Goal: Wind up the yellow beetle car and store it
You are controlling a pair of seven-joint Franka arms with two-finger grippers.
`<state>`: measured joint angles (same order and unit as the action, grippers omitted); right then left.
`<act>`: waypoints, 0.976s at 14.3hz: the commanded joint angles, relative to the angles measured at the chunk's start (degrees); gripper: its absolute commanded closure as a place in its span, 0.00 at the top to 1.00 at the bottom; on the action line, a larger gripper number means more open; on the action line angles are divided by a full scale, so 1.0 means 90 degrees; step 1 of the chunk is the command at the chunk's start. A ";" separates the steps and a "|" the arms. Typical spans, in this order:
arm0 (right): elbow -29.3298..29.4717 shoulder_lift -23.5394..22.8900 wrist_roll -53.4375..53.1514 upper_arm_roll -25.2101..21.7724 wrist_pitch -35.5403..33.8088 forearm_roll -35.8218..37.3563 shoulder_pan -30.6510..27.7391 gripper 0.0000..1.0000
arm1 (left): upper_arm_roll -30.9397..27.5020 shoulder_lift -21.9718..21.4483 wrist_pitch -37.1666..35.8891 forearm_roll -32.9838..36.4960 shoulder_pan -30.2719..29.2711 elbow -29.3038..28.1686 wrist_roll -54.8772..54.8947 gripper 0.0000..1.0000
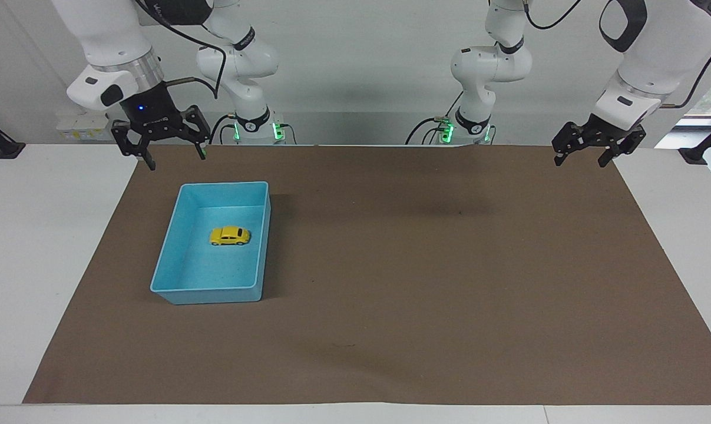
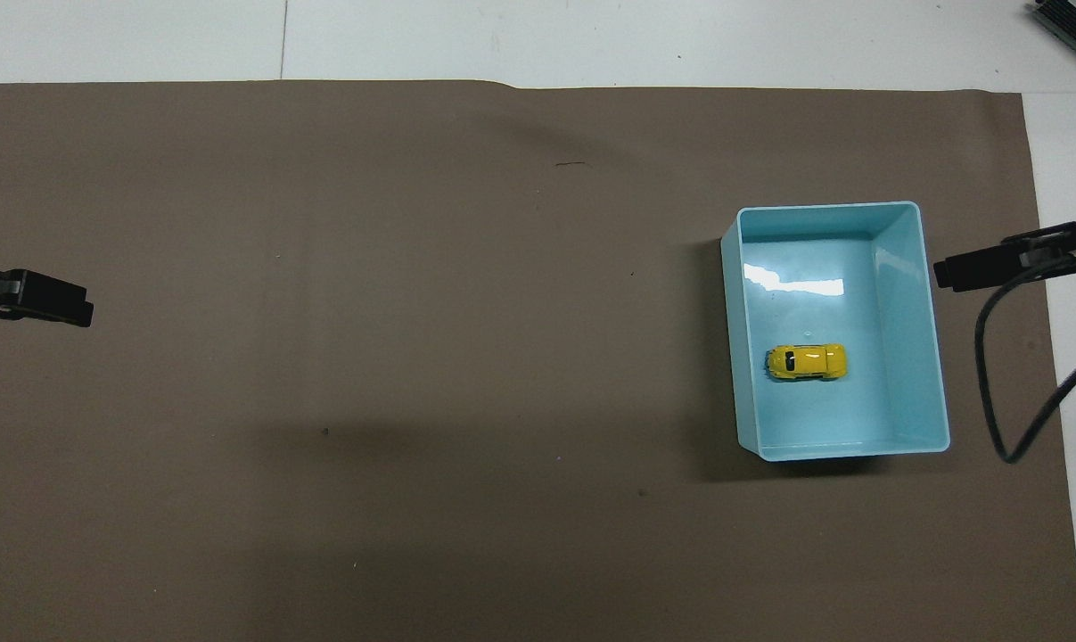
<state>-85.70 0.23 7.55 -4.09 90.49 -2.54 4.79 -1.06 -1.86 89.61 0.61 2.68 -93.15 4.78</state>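
The yellow beetle car (image 1: pixel 230 236) (image 2: pixel 806 361) rests on its wheels on the floor of the light blue bin (image 1: pixel 222 184) (image 2: pixel 827 207), which stands toward the right arm's end of the table. My right gripper (image 1: pixel 175 159) (image 2: pixel 956 270) hangs open and empty, high up near the mat's edge at the right arm's end, clear of the bin. My left gripper (image 1: pixel 580 162) (image 2: pixel 56 303) waits open and empty over the middle of the mat's end by the left arm.
A brown mat (image 1: pixel 426 265) covers most of the white table (image 1: pixel 37 235). A black cable (image 2: pixel 992 374) from the right arm loops over the mat beside the bin.
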 commanded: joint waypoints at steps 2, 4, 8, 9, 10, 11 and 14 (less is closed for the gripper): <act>0.0488 0.0072 -0.1032 0.0220 -0.0630 0.0028 -0.0278 1.00 | 0.0010 -0.0028 -0.0113 0.0108 -0.0015 0.0057 0.0035 1.00; 0.0528 0.0082 -0.1355 0.0230 -0.0689 0.0028 -0.0288 1.00 | 0.0010 -0.0019 -0.0113 0.0108 -0.0015 0.0057 0.0035 1.00; 0.0489 0.0121 -0.1396 0.0171 -0.0680 0.0009 -0.0356 1.00 | 0.0010 -0.0028 -0.0113 0.0108 -0.0015 0.0057 0.0035 1.00; 0.0499 0.0121 -0.1376 0.0171 -0.0641 0.0018 -0.0356 1.00 | 0.0010 -0.0028 -0.0113 0.0108 -0.0015 0.0057 0.0035 1.00; 0.0508 0.0121 -0.1386 0.0181 -0.0660 0.0018 -0.0356 1.00 | 0.0010 -0.0019 -0.0113 0.0108 -0.0015 0.0057 0.0035 1.00; 0.0508 0.0121 -0.1386 0.0191 -0.0679 0.0018 -0.0356 1.00 | 0.0010 -0.0028 -0.0113 0.0108 -0.0015 0.0057 0.0035 1.00; 0.0508 0.0121 -0.1396 0.0210 -0.0719 0.0048 -0.0346 1.00 | 0.0010 -0.0019 -0.0113 0.0108 -0.0024 0.0057 0.0035 1.00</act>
<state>-81.66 1.21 -3.90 -3.21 85.22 -2.47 2.57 -1.06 -1.86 89.61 0.61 2.68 -93.15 4.78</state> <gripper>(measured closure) 0.000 0.000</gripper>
